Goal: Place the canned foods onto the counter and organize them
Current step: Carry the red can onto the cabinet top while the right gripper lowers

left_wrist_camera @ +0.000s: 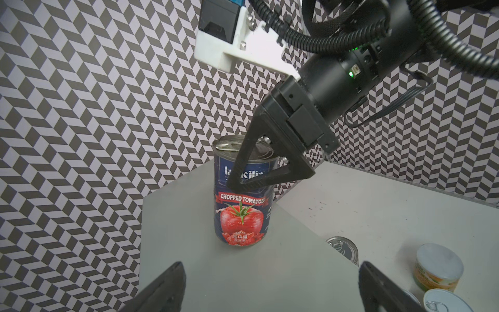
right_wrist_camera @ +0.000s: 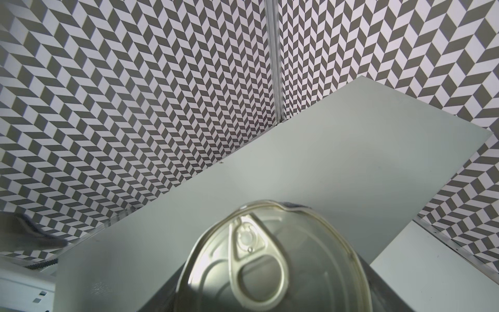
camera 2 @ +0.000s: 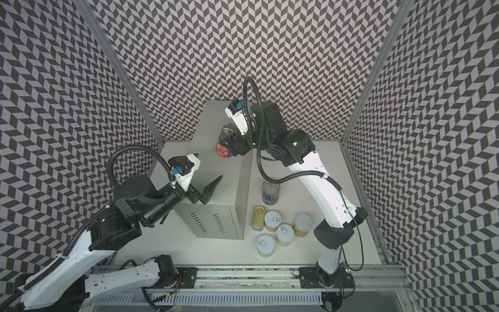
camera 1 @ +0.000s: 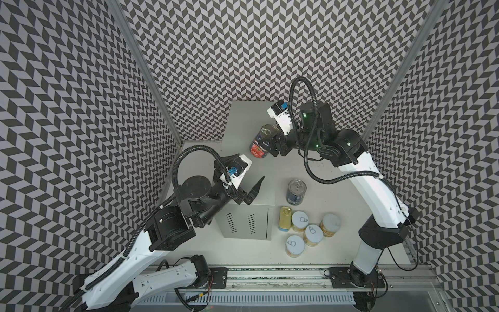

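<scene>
A tall dark-blue tomato can point(camera 1: 259, 147) point(camera 2: 223, 148) point(left_wrist_camera: 241, 216) is held tilted at the counter point(camera 1: 240, 127) point(camera 2: 208, 121) point(left_wrist_camera: 183, 221), near its right edge. My right gripper point(camera 1: 267, 140) point(camera 2: 231, 139) point(left_wrist_camera: 249, 168) is shut on the can's upper part from the right. In the right wrist view the can's silver pull-tab lid point(right_wrist_camera: 270, 256) fills the lower part, with the counter point(right_wrist_camera: 337, 162) top behind it. My left gripper point(camera 1: 256, 168) point(camera 2: 208, 165) point(left_wrist_camera: 270, 266) hangs open and empty over the counter's near-left part.
On the white tabletop point(camera 1: 337, 194) right of the counter stand a second tall blue can point(camera 1: 296, 192) point(camera 2: 270, 192), a gold-topped rectangular tin point(camera 1: 285, 218) point(camera 2: 258, 218) and several short yellow-orange cans point(camera 1: 312, 235) point(camera 2: 284, 234). Patterned walls enclose the cell.
</scene>
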Tool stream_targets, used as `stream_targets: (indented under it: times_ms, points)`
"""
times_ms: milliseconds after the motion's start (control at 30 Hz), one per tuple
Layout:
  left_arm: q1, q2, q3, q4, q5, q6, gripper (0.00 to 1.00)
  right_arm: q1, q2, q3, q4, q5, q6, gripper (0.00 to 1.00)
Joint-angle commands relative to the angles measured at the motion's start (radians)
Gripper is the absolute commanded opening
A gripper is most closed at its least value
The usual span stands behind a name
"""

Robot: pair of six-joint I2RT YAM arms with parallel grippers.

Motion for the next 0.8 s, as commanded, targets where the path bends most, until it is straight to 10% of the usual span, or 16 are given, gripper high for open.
stream_targets:
  times_ms: [0,767]
  points:
    - [0.006,-0.004,0.033,0.019,-0.013,0.021,1.0,0.014,0.003,0.03,0.122,-0.004,-0.016,0.75]
    - [0.123,0.131,0.137,-0.028,0.051,-0.065,1.0,0.024,-0.18,-0.229,0.315,0.076,0.001,0.99]
